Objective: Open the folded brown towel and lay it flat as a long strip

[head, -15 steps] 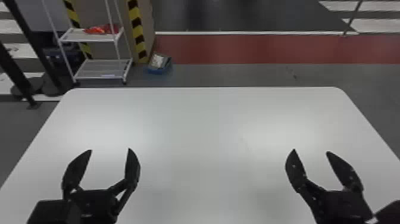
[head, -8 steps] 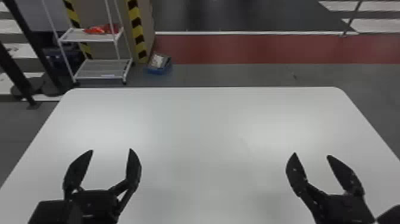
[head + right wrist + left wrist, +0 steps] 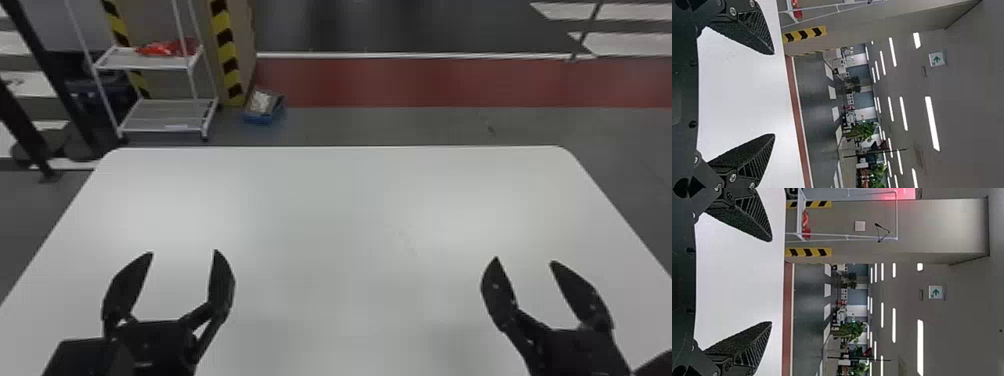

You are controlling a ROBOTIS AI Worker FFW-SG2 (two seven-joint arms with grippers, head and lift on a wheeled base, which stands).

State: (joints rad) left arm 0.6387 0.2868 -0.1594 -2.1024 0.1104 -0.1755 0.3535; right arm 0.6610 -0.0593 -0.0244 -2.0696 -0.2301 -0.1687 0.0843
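The left black two-fingered tool (image 3: 183,252) has its flat, pointed fingers spread wide, with open room between the tips. The right black two-fingered tool (image 3: 524,260) is likewise spread, its curved fingers standing well apart. Both point forward over the near part of the white, smooth-topped bench (image 3: 350,215), and a broad stretch of its surface lies between the two.

In the left wrist view, the left tool (image 3: 771,281) has ribbed black fingers facing each other across a wide gap, with white bench surface seen between them. In the right wrist view, the right tool (image 3: 773,94) shows the same wide gap.

The bench's straight far edge lies well ahead of both tools, leaving room forward, and its far corners are rounded. The left side edge slants past the outer side of the left tool; the right side edge slants past the outer side of the right tool.

Beyond the far edge, ahead of the left tool, stands a white metal-framed shelf cart (image 3: 165,110) with a bright red, crumpled-looking item (image 3: 162,48) on its upper shelf. A small blue box (image 3: 262,119) with pale contents sits on the grey floor (image 3: 375,127) just beside the cart. A dull red floor band (image 3: 450,82) runs across farther ahead of the right tool.
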